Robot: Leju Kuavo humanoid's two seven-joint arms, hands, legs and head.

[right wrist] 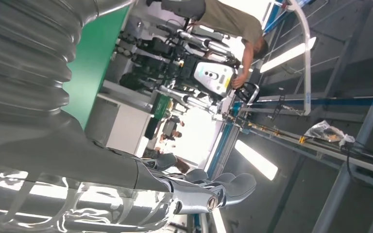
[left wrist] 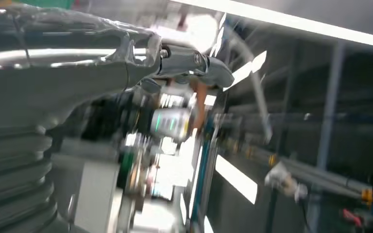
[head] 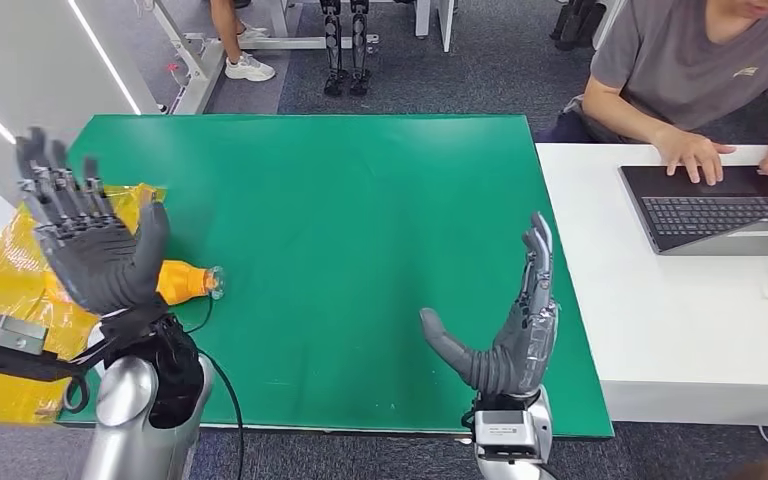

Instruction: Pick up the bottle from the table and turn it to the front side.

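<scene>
An orange bottle with a clear cap lies on its side at the left part of the green table, cap pointing right. My left hand is raised above and in front of it, fingers spread upward, palm empty, hiding most of the bottle's body. My right hand stands upright over the table's near right part, fingers straight up, thumb out to the left, holding nothing. The left wrist view shows my left hand's fingers against a blurred room. The right wrist view shows my right hand's fingers extended in the air.
A yellow plastic sheet covers the table's left edge. To the right is a white desk with a laptop, and a person types on it. Another person's legs stand beyond the table's far left corner.
</scene>
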